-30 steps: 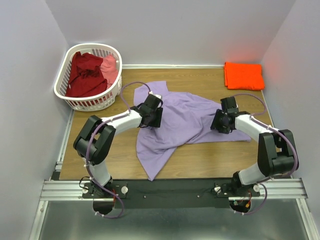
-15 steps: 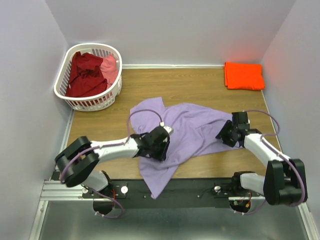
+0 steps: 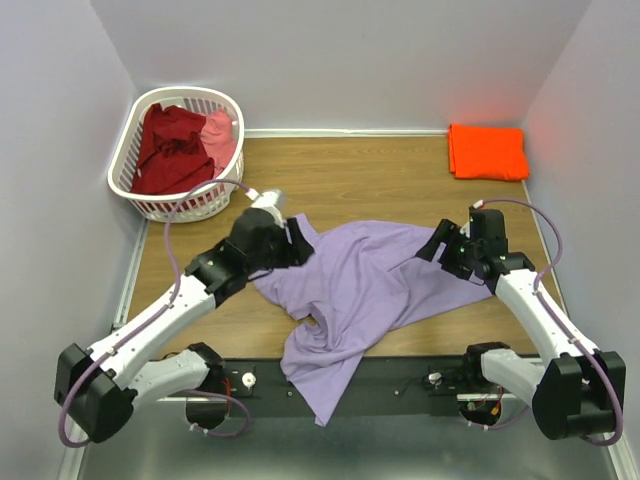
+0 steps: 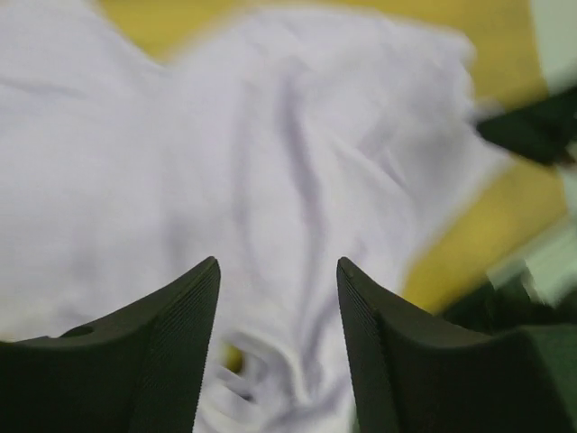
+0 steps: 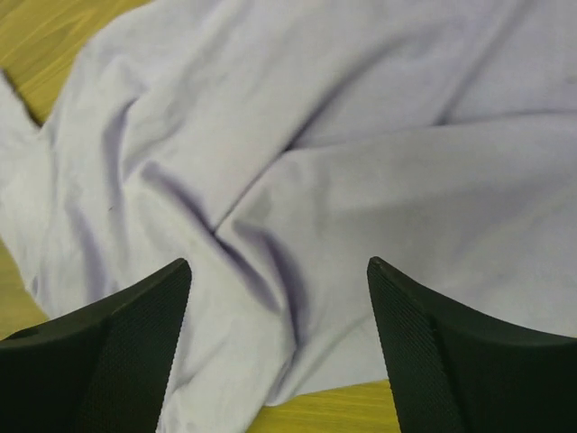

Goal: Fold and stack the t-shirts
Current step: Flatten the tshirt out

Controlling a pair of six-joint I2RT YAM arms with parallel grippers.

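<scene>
Since the earlier frames, the left gripper [image 4: 278, 266] has been swung back toward the laundry basket [image 3: 190, 205]. The lavender t-shirt [image 3: 360, 285] has been dragged nearer the front edge of the table [image 3: 350, 170], over which one end is draped. Both sets of jaws are spread with nothing between them, the right gripper [image 5: 278, 263] above the shirt's side farthest from the basket. A dark red t-shirt [image 3: 170, 145] and a pink t-shirt [image 3: 220, 135] are piled in the basket. A folded orange t-shirt [image 3: 488, 151] is laid far across from it.
</scene>
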